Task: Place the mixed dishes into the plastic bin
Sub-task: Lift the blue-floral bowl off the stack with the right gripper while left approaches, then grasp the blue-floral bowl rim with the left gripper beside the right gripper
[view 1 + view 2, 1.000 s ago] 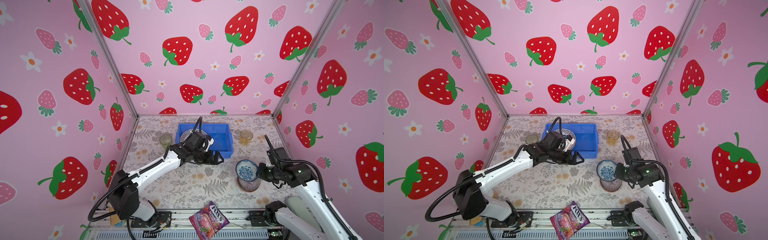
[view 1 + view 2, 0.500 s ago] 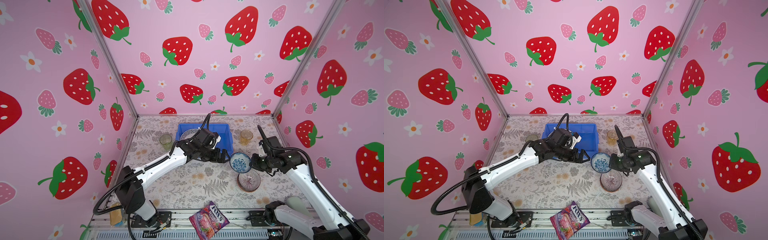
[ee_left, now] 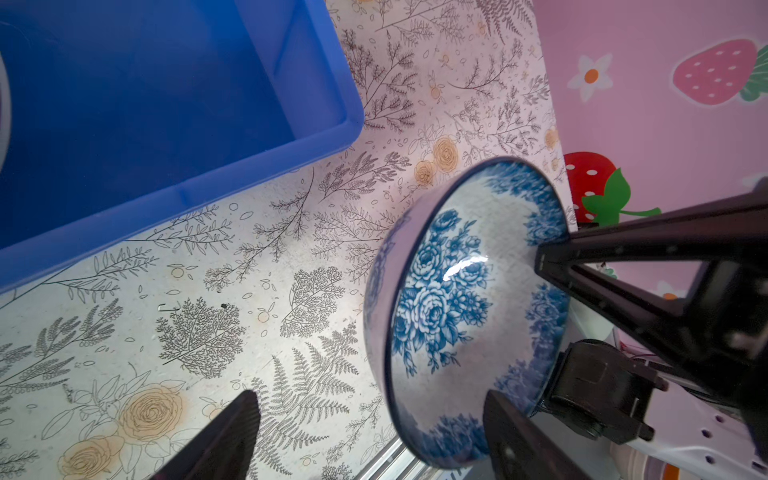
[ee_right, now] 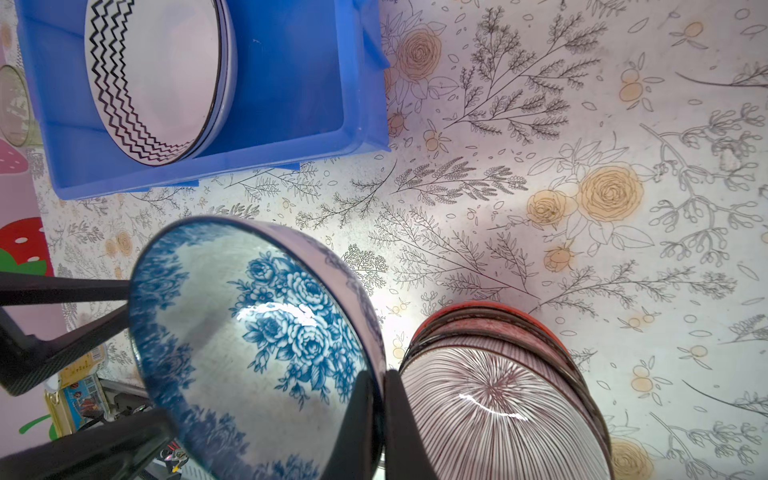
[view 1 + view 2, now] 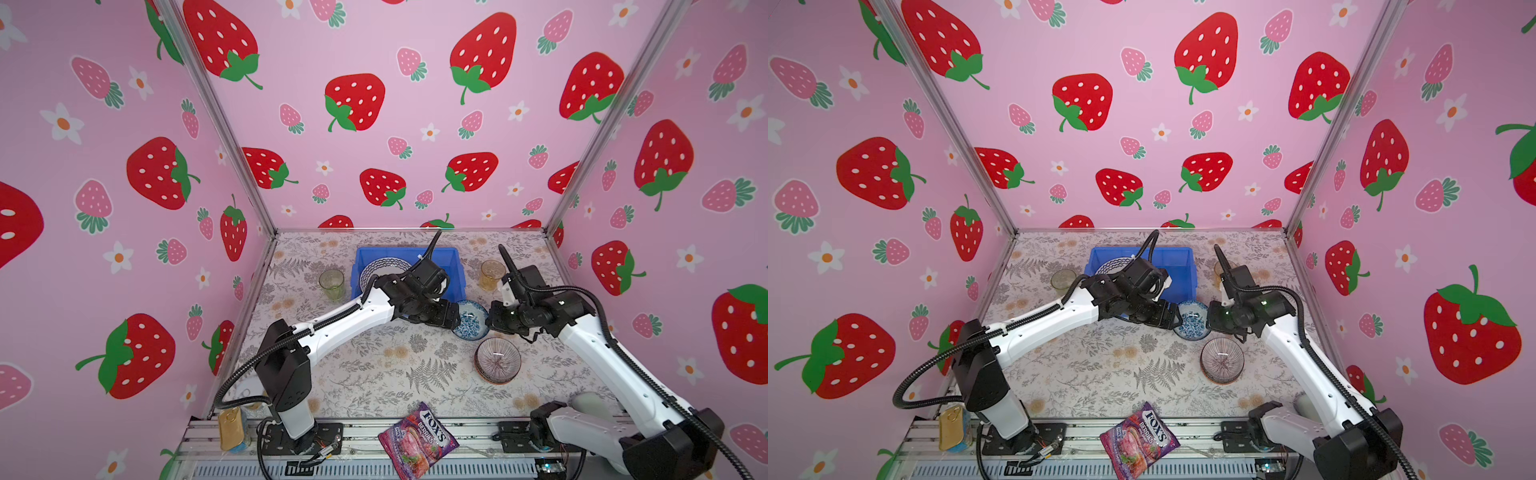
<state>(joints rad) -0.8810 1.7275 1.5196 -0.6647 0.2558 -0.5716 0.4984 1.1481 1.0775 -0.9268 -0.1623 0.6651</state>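
Note:
The blue floral bowl (image 5: 470, 320) (image 5: 1192, 320) hangs tilted above the table, just in front of the plastic bin's (image 5: 399, 250) (image 3: 332, 137) near right corner. My right gripper (image 5: 490, 322) (image 4: 380, 376) is shut on its right rim. My left gripper (image 5: 455, 320) (image 3: 372, 399) is open and straddles the opposite rim, one finger inside the bowl (image 3: 457, 299) and one outside. The zigzag plate (image 5: 380, 268) (image 4: 153, 75) lies in the bin. A maroon-and-white striped bowl (image 5: 497, 359) (image 4: 498, 407) sits stacked on an orange one.
A green tumbler (image 5: 331, 284) stands left of the bin and an amber tumbler (image 5: 491, 274) right of it, behind my right arm. A purple FOX'S bag (image 5: 417, 438) and a gold tin (image 5: 231, 428) lie on the front rail. Pink walls enclose three sides.
My right gripper has lifted the blue bowl off the stack and carried it left toward the bin. My left gripper has swung right to meet it and narrowed slightly around its rim.

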